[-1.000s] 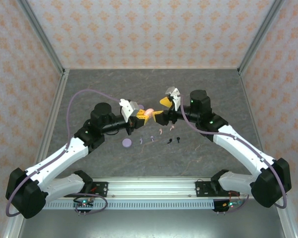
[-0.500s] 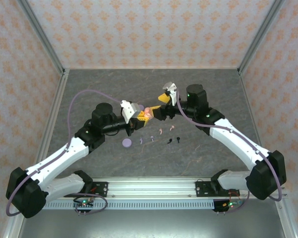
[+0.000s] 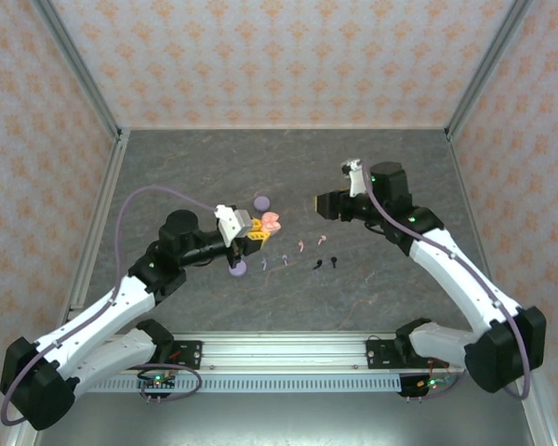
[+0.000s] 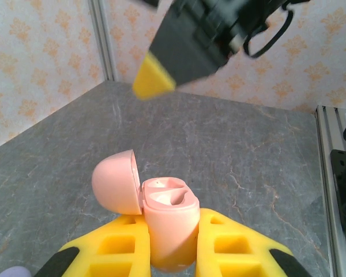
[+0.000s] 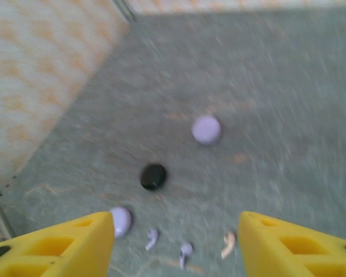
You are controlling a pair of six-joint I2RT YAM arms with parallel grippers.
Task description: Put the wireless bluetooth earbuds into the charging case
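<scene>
Charging case (image 4: 170,222) clamped in left pincer (image 4: 172,242); right pincer (image 5: 176,225) agape, empty; earbuds (image 3: 300,246), lavender disc (image 3: 262,202) nearby.

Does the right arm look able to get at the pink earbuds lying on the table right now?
Probably yes. The right gripper is open and empty, near the pink earbuds with nothing between them; the left gripper holds the pink case off to one side.

A smooth, satin plastic shell is being shown by the pink case (image 4: 170,222). The yellow fingers (image 4: 118,254) are being seen as matt moulded plastic. The table (image 3: 400,158) is being shown as matt, veined grey stone-look, the walls (image 3: 260,56) as patterned paper, and the rail (image 3: 279,348) as brushed metal.
</scene>
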